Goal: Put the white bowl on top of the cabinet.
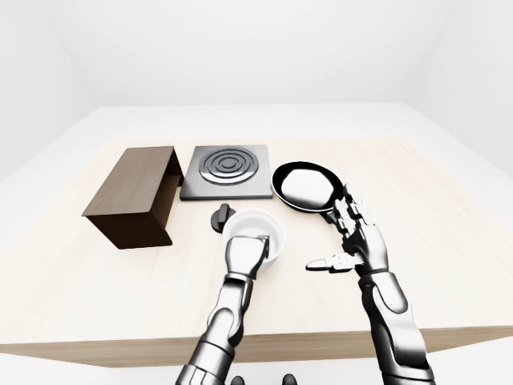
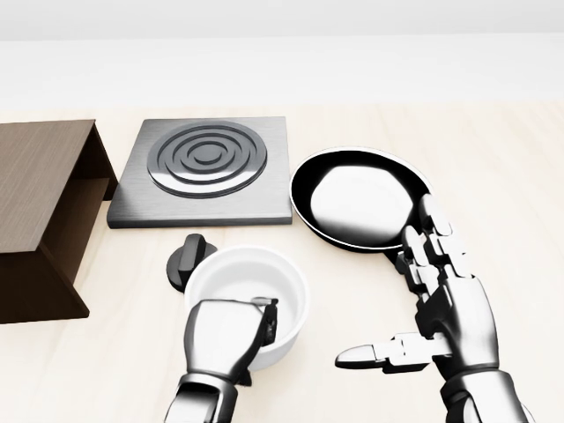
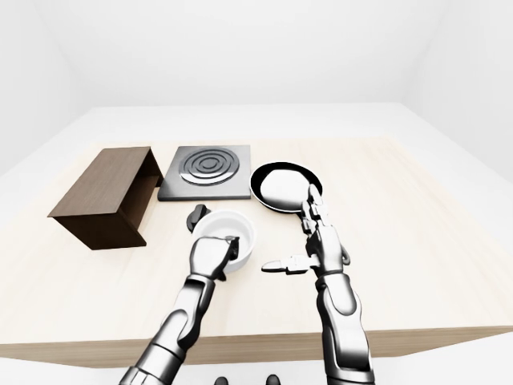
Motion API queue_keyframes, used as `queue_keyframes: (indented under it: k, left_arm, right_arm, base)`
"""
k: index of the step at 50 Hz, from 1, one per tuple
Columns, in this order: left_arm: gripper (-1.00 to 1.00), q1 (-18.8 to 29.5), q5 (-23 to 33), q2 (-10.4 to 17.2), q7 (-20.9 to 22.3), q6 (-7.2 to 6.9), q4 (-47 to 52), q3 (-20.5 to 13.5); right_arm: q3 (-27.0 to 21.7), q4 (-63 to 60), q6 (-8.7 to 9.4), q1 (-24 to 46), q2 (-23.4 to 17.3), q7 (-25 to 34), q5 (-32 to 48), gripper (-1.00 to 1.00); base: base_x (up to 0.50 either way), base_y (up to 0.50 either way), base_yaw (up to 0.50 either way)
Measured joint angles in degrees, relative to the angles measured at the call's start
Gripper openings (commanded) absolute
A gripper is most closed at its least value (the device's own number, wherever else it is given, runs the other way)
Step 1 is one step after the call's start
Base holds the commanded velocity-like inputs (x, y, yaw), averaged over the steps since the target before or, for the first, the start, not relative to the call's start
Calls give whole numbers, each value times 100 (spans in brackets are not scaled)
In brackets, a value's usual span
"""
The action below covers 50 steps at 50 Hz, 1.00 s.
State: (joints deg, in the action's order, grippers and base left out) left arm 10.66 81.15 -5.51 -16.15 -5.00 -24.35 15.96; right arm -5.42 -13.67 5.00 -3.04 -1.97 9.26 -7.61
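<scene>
Nearest the camera in the head view, the left hand (image 2: 227, 339) is gripping the white bowl (image 2: 248, 300), its fingers (image 2: 264, 319) hooked over the near rim and curled inside while the palm is pressing the outer wall. The bowl is sitting at the lower middle of the pale wooden surface (image 2: 493, 176), and whether it is resting on the wood or just lifted clear cannot be told. To its right the right hand (image 2: 449, 308) is hovering open, fingers spread and thumb pointing left, holding nothing and well apart from the bowl.

Just above the bowl a small black knob (image 2: 187, 261) is lying beside the rim, and a black frying pan (image 2: 361, 198) is lying to the upper right, close to the right hand's fingertips. Further up is a grey hotplate (image 2: 207, 169) with ring markings. At the left edge the brown cabinet (image 1: 136, 196) is standing with its open side facing right.

The step in hand looks like the lift and carry. A rim pinch can let the bowl tip, so raising it straight up, keeping it level, clearing the knob, then travelling left high enough to pass the cabinet's top edge before lowering onto the flat top would serve best.
</scene>
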Motion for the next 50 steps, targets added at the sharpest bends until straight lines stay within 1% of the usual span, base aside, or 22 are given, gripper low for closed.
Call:
queue_keyframes:
  k: [4, 8, 21, 36, 50]
  left_arm:
    - [-100, 48, 220, 23, 475, 0, 268, -69]
    - [-100, 105, 345, 18, 780, 0, 433, -145]
    - [-100, 289, 585, 2, 1459, 0, 874, -270]
    - [-100, 296, 967, -54, 2215, 0, 1581, -299]
    - [-100, 216, 1100, -120, 2712, 0, 2366, -312]
  right_arm:
    - [-3, -13, 0, -6, -1, 6, -5, 100]
    - [-10, -33, 0, -14, -2, 13, -13, 100]
    - [-18, -85, 0, -44, 1, 30, -20, 100]
    - [-7, -126, 0, -75, 9, 44, -18, 100]
    - [29, -96, 0, -95, 21, 56, 8, 100]
  base:
    - [0, 0, 0]
    - [0, 0, 0]
    - [0, 0, 0]
    - [0, 0, 0]
    - [0, 0, 0]
